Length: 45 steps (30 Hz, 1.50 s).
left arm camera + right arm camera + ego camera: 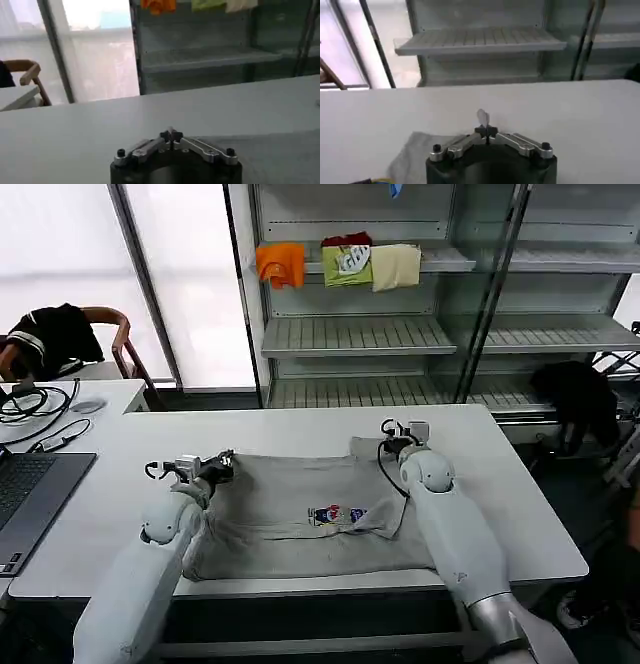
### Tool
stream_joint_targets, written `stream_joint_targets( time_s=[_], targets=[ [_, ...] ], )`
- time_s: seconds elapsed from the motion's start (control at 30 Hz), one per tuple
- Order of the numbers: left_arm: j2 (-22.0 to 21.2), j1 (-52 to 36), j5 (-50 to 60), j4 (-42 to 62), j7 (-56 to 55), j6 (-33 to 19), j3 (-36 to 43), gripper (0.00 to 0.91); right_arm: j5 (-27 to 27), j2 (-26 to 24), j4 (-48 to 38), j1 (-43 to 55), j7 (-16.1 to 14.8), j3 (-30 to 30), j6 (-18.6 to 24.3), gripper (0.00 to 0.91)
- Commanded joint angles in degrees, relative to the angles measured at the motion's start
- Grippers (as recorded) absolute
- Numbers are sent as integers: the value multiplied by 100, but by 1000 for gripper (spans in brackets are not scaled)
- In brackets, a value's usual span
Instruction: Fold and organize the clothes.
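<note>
You have the grey T-shirt (300,514) spread flat on the bench (120,454), left pincer (222,463) and right pincer (398,428) each clenched at a far corner, apparently pinching the hem so the fold lifts evenly.
</note>
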Motion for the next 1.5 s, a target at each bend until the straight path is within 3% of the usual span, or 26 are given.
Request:
stream_joint_targets(
  time_s=[0.03,1.07,1.5],
  targets=[
    [41,181,-7,-343,6,-106,-48,20,0,-18,1034,-273,4,48,7,0],
    [376,1794,176,-1928,163,-70,-516,20,164,-606,4019,-2777,344,748,-74,0],
    [491,2428,251,-2452,194,-27,-728,20,161,-762,4741,-4030,413,1068,-63,0]
  ],
)
